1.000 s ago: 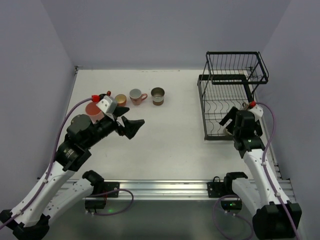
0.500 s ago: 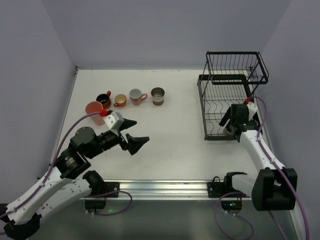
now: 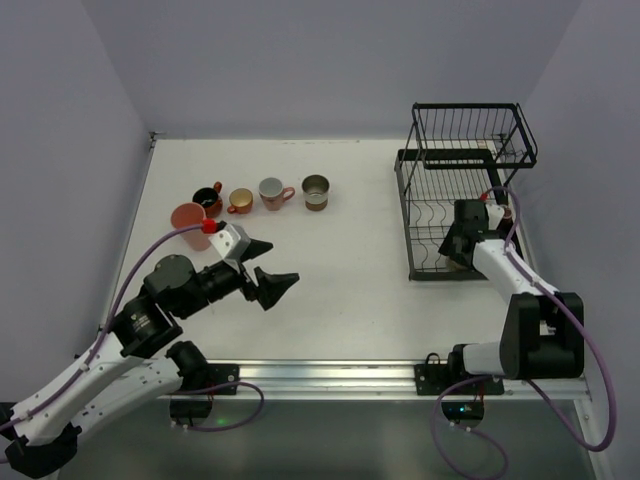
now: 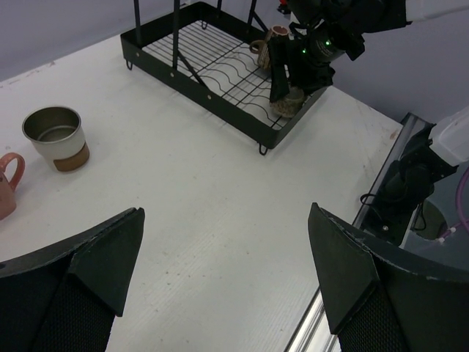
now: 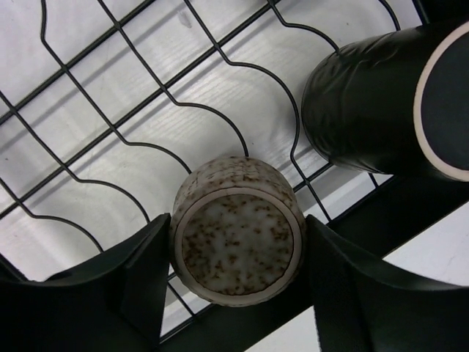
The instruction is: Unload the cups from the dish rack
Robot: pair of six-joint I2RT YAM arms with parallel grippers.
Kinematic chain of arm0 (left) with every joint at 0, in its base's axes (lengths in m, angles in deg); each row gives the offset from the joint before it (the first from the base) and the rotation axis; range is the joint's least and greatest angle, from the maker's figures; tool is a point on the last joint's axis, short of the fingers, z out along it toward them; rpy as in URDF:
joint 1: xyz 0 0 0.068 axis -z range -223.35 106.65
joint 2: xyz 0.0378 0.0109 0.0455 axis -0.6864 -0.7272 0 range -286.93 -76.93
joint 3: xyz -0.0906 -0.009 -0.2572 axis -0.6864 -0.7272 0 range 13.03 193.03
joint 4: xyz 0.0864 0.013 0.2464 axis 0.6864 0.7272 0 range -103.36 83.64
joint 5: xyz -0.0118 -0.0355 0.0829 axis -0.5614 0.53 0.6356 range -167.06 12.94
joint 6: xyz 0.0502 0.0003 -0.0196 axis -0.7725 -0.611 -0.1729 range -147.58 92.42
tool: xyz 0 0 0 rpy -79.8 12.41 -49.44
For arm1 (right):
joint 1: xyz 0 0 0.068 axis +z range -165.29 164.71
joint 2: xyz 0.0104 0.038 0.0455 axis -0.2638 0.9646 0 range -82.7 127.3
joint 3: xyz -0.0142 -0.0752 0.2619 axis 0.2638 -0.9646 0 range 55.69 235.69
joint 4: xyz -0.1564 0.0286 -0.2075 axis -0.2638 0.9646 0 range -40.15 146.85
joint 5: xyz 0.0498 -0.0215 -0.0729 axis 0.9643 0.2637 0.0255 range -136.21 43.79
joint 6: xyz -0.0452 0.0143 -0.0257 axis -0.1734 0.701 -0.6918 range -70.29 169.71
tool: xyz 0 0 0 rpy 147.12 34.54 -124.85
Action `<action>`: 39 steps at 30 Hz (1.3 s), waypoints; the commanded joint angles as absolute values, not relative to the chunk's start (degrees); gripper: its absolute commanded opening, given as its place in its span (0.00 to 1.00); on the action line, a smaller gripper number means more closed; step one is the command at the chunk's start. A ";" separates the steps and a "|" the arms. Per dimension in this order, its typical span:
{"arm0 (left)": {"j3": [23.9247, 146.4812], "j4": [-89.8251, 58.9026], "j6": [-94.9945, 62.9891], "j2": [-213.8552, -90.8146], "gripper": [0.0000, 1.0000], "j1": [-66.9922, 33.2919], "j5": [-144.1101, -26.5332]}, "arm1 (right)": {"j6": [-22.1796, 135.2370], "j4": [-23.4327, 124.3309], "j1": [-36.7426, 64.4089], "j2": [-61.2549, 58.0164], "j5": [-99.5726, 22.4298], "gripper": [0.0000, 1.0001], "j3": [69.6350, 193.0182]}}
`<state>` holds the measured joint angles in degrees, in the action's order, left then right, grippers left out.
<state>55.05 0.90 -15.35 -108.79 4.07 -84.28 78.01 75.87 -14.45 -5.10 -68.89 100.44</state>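
Note:
The black wire dish rack [image 3: 404,215] stands at the table's right. On its lower tray lies a speckled cream cup [image 5: 238,249], bottom toward the camera, with a dark brown cup [image 5: 381,103] beside it. My right gripper [image 5: 236,253] reaches into the tray, shut on the speckled cup with a finger pressed on each side. Several cups stand in a row at the back left: salmon pink [image 3: 187,217], black [image 3: 207,198], orange [image 3: 240,200], grey [image 3: 272,191] and olive-brown [image 3: 315,190]. My left gripper [image 3: 277,265] hovers wide open over bare table, holding nothing.
The rack's upper basket [image 3: 470,125] overhangs the back of the tray, behind the right gripper. The left wrist view shows the olive-brown cup [image 4: 55,137] far left and the rack [image 4: 198,70] across the table. An aluminium rail [image 3: 330,375] lines the near edge.
My right gripper pushed deeper into the rack's lower tray and closed on the speckled cup. The left arm pulled back from the row of cups toward the near middle, still open.

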 commanded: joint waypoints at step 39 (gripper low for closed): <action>48.54 -44.12 16.54 -142.58 0.67 4.99 -97.72 | 113.34 3.72 14.85 -21.09 -10.44 0.39 78.11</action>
<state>48.69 -37.19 14.63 -141.37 4.40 -96.94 110.49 14.30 14.03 -21.88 -13.66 78.41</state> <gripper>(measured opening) 0.705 0.678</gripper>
